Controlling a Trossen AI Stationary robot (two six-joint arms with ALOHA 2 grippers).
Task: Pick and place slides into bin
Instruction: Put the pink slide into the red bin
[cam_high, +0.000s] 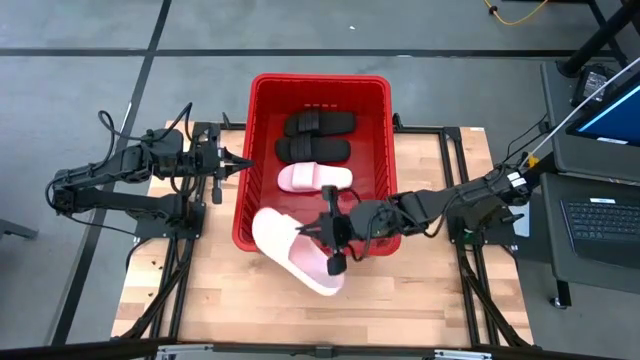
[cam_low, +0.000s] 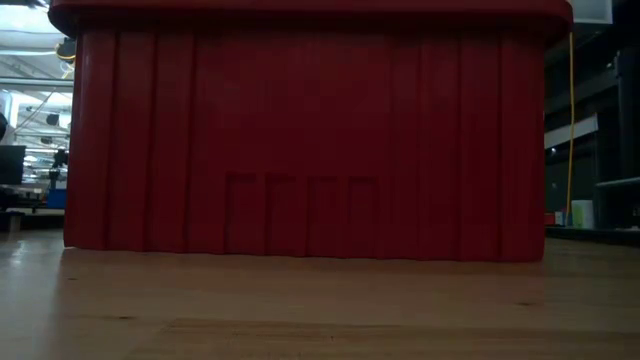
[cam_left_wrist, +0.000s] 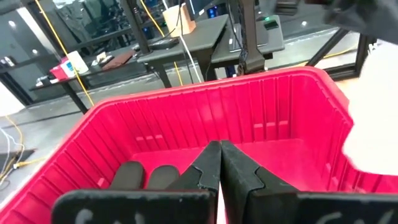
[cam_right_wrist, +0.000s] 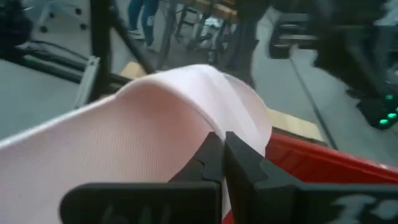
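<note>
The red bin (cam_high: 262, 90) stands mid-table and fills the low view (cam_low: 300, 150). Inside it lie two black slides (cam_high: 318, 123) (cam_high: 313, 150) and one pale pink slide (cam_high: 313, 177). A second pink slide (cam_high: 290, 250) hangs by the bin's near left corner, with my right gripper (cam_high: 318, 232) shut on it. No part of that slide shows on the table in the low view. My left gripper (cam_high: 243, 160) is shut and empty at the bin's left rim, pointing across the bin (cam_left_wrist: 186, 112). My right gripper is shut on the pink slide at its right long side, about mid-length (cam_right_wrist: 208, 127). The fingers come nearly level from the table's right, across the slide. Their own tips hide whether strap or sole is between them. The slide is lifted clear of the table and lies slanted.
Bare wooden table lies in front of the bin and to its left and right. Black frame rails run along both sides of the table. A desk with a laptop (cam_high: 600, 215) stands beyond the right edge.
</note>
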